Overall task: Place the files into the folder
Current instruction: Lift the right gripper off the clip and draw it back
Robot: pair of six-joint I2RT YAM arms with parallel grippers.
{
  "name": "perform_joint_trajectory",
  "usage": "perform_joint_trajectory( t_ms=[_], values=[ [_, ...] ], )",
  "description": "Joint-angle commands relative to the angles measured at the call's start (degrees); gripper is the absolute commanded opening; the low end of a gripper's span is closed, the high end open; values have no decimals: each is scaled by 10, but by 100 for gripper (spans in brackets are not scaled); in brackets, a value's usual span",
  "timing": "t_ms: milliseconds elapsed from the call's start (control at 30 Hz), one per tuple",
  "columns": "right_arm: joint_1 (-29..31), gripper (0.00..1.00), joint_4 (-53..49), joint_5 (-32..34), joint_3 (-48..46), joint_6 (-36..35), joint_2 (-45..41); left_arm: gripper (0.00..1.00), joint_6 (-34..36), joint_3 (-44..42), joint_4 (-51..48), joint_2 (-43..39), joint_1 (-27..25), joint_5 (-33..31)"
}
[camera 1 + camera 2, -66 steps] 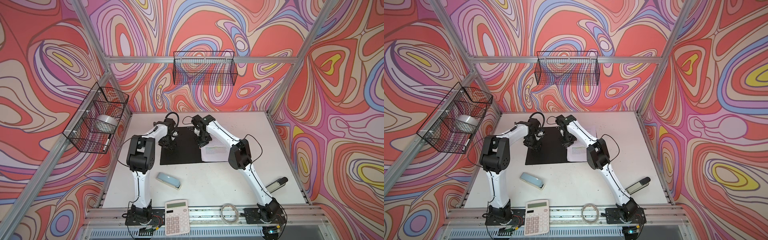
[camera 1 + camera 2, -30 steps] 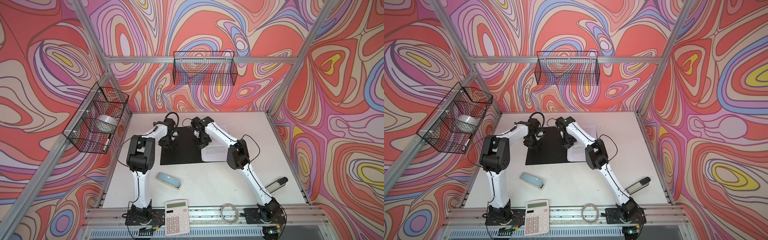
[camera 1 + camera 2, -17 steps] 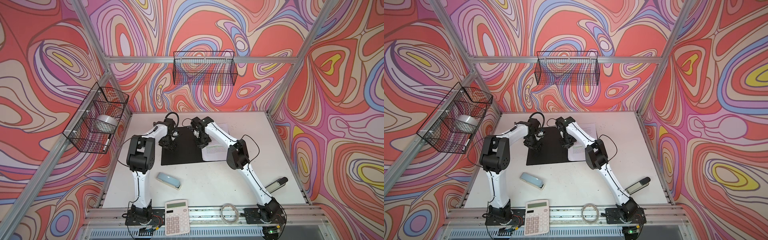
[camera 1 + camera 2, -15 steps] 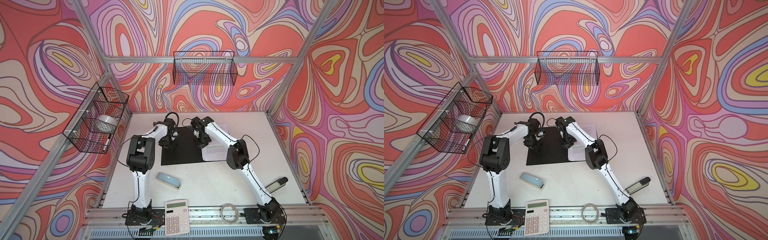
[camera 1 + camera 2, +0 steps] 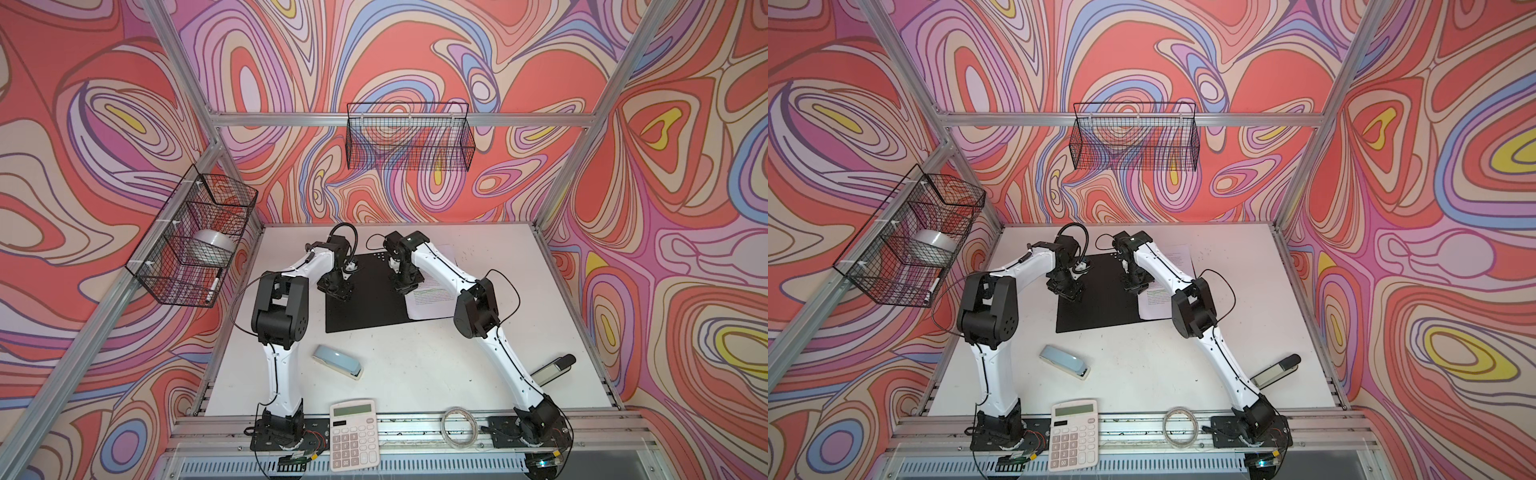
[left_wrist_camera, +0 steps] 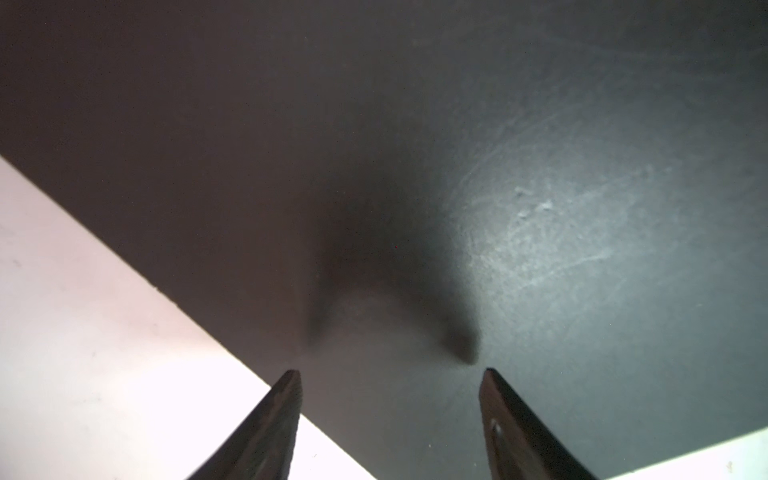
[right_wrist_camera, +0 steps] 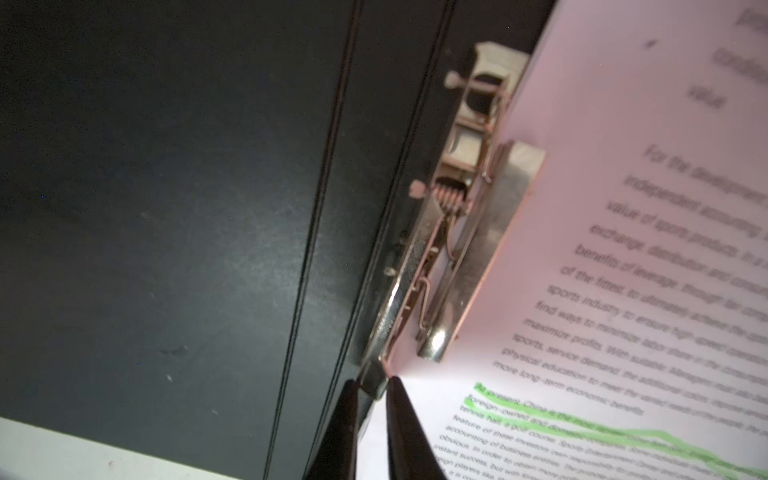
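White tabletop (image 5: 436, 357) (swirly walls (image 5: 415, 50) around) bears open folder (image 5: 365, 305).

Both top views look down from high, sharing the flat black open folder (image 5: 365, 307); both wrist cameras sit close above it.

White tabletop (image 5: 419, 374): an open folder (image 5: 370, 307) lies black side up toward the back, a pale blue stapler (image 5: 337, 360) sits nearer the front, and a grey-and-black bar (image 5: 552, 369) is at the right.
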Motion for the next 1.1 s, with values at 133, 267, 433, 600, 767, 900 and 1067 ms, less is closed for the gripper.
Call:
perform_joint_trajectory(
  t_ms=[133, 267, 433, 600, 767, 900, 1067],
  values=[
    [-5, 22, 47, -2, 18, 19, -57, 76, -2, 5, -37, -59, 4, 35],
    [-9, 30, 79, 18, 13, 32, -102, 85, -26, 7, -64, -87, 21, 72],
    [-78, 38, 151, -44, -90, 92, -180, 93, -95, 12, -94, -90, 69, 182],
    [-176, 40, 250, -100, -241, 107, -253, 93, -127, 3, -90, -62, 103, 227],
    [-246, 39, 313, -136, -330, 110, -274, 93, -145, 1, -73, -31, 110, 215],
    [-273, 40, 319, -143, -340, 99, -254, 92, -160, 15, -63, -8, 112, 207],
    [-301, 40, 348, -149, -367, 95, -236, 92, -175, 27, -61, 14, 113, 195]
  ],
)
